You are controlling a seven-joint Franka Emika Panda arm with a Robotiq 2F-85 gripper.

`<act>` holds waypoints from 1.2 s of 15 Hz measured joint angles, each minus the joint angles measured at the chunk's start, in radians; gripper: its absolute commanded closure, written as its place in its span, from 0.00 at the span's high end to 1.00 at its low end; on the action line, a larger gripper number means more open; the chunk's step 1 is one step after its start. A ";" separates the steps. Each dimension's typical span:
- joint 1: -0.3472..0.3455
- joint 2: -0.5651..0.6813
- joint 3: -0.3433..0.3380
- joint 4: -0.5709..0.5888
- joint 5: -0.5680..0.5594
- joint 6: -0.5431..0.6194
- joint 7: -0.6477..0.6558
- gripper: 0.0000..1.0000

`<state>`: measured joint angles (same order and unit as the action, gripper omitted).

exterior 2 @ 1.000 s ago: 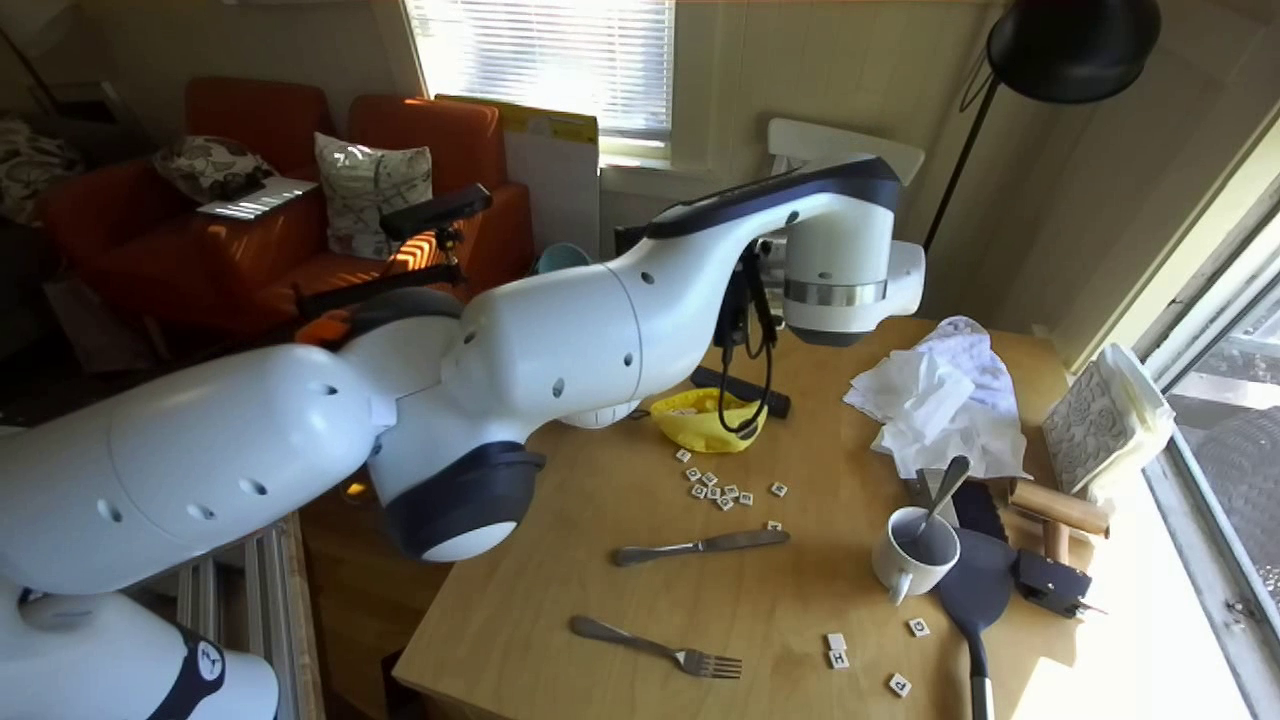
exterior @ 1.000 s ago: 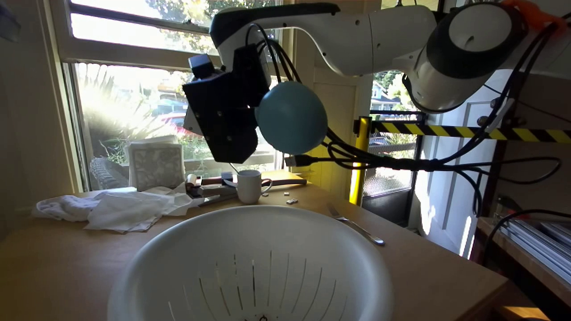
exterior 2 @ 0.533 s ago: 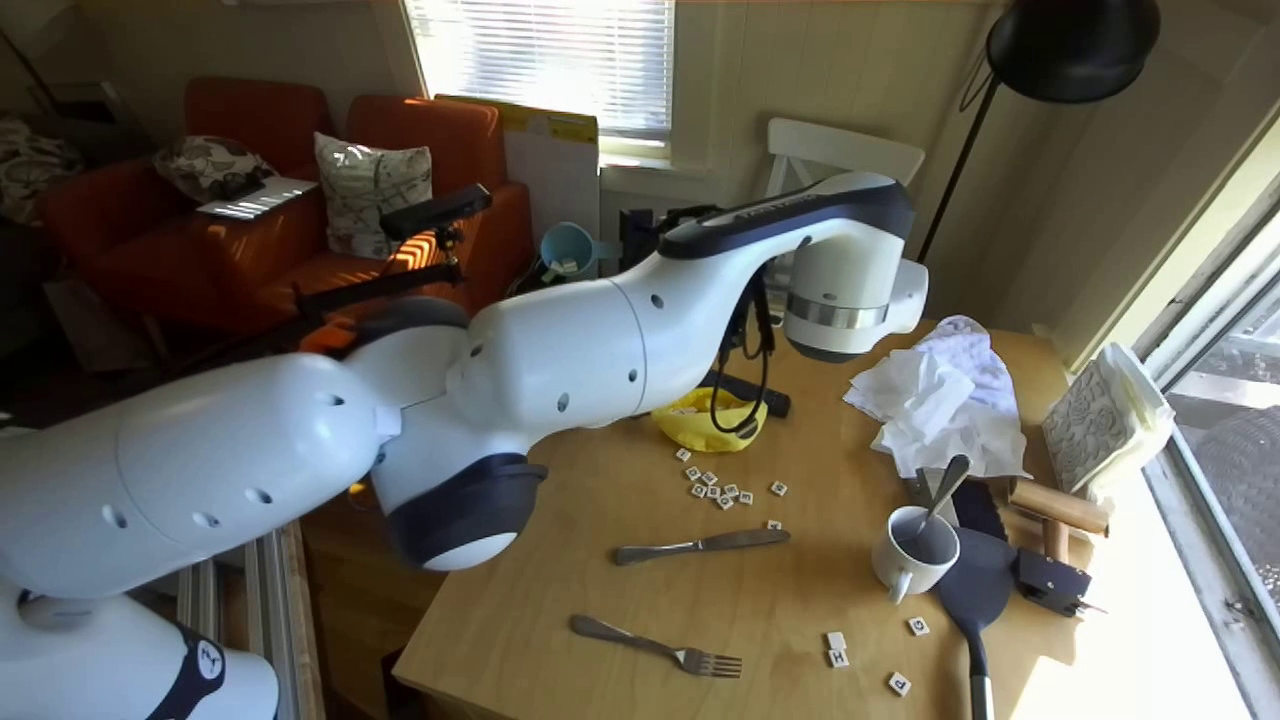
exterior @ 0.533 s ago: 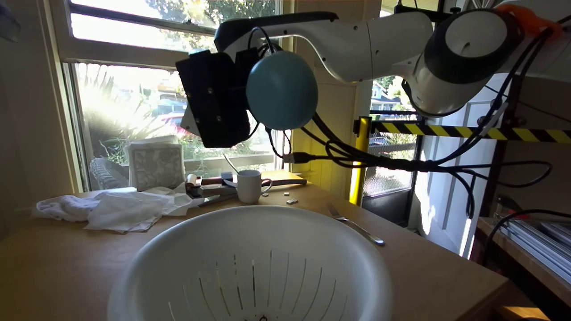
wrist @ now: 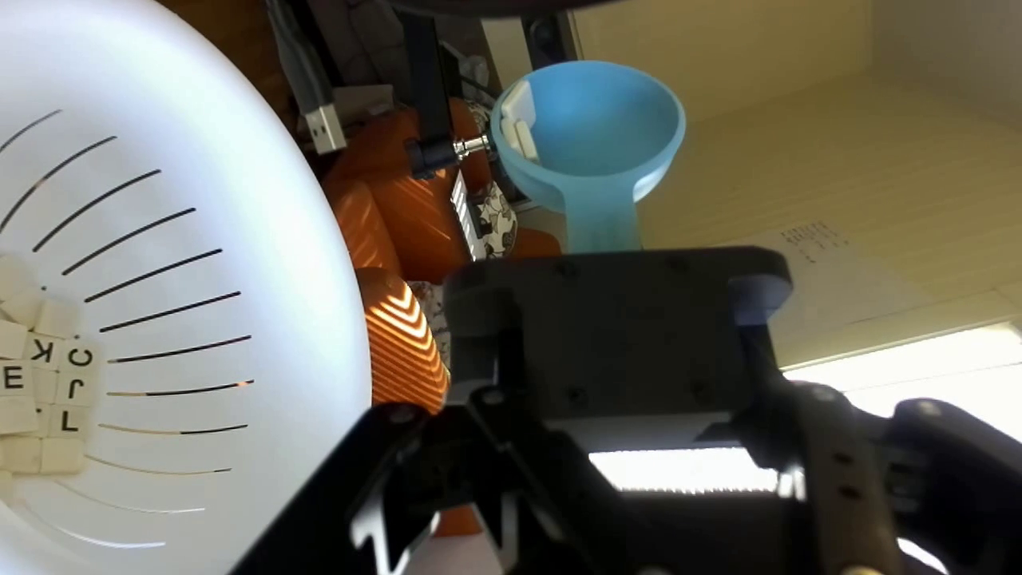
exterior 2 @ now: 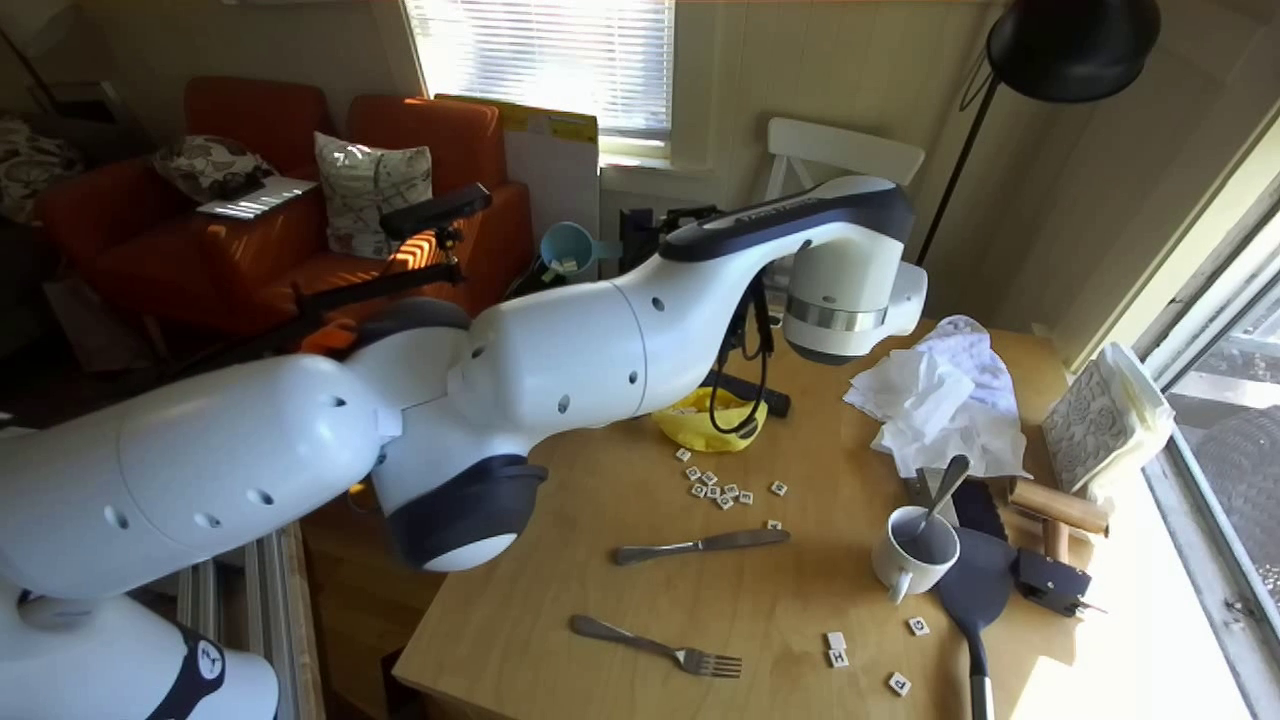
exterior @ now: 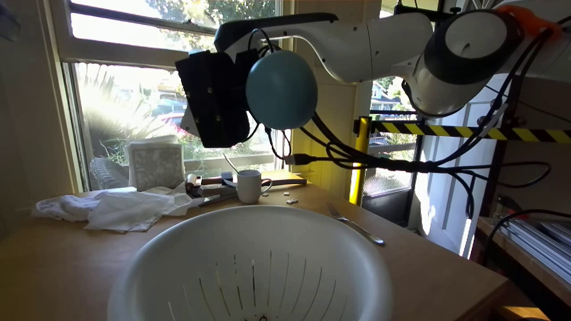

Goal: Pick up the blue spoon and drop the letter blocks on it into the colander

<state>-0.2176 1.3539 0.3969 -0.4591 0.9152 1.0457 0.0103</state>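
Note:
My gripper (exterior: 238,96) is shut on the handle of the blue spoon (exterior: 282,89) and holds it raised, above the level of the colander (exterior: 147,254). In the wrist view the spoon (wrist: 607,120) extends out of the dark jaws (wrist: 615,331); the fingertips are hard to make out. A few white letter blocks (wrist: 519,120) lie in its bowl, on the side nearest the colander. The colander (wrist: 311,263) fills the left of the wrist view, with several letter blocks (wrist: 48,383) piled at its bottom. The spoon (exterior 2: 567,245) also shows behind the arm in an exterior view.
A white mug (exterior 2: 912,552) with a metal spoon, a knife (exterior 2: 700,546), a fork (exterior 2: 655,648) and a yellow bowl (exterior 2: 705,425) stand or lie on the table. Loose letter blocks (exterior 2: 838,658) are scattered there. Thick black cables (exterior: 401,165) hang beside the spoon.
Over the last second my gripper and the spoon have risen and tipped, shifting slightly left in an exterior view. The blocks in the spoon have come into sight. The last half second shows almost no motion.

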 measured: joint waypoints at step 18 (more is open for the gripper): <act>-0.005 0.050 -0.022 0.006 0.016 0.198 -0.367 0.35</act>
<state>-0.2227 1.4038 0.3749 -0.4528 0.9310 1.2434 -0.3566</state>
